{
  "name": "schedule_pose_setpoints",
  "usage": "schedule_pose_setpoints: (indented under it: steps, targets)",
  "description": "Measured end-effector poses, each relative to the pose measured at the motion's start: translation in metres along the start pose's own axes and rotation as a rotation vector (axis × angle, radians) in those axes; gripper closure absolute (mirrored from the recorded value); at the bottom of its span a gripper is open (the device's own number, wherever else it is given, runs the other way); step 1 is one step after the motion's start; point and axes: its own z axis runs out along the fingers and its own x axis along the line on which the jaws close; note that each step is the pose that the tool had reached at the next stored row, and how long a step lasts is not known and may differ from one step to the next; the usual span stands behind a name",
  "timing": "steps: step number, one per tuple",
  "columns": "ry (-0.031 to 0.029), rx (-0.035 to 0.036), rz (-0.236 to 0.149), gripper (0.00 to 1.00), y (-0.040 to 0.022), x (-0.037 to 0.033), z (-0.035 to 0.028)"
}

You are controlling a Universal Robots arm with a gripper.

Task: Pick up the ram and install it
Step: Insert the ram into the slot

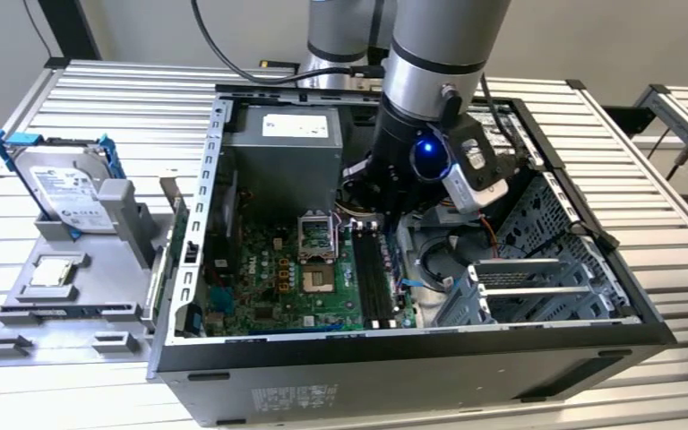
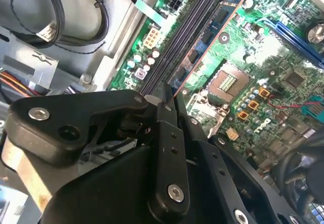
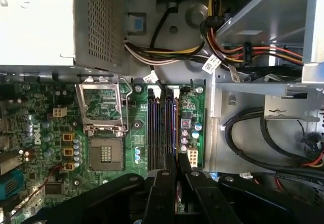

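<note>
My fingers (image 2: 166,115) are clamped on the ram (image 2: 210,36), which juts out ahead of them. Beside it run the black slots (image 2: 178,41). To seat well, I judge, its edge must be parallel, level and notch-matched.

Readable text: DELL on the motherboard; hard drive label (image 1: 64,193), power supply sticker (image 1: 300,125) print indecipherable.

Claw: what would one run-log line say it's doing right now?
claw: shut on ram | place: inside computer case, at memory slots | seating: cannot tell
</note>
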Motion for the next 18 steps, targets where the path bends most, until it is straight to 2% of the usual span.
schedule_pose_setpoints:
  steps: [11, 16, 18]
  targets:
    - [0.0001, 0.0002, 0.000, 1.00, -0.0005, -0.0068, 0.0200]
    - [-0.0010, 0.0004, 0.023, 1.00, -0.0017, -0.0067, 0.0292]
    - [-0.0010, 0.0006, 0.023, 1.00, -0.0017, -0.0073, 0.0301]
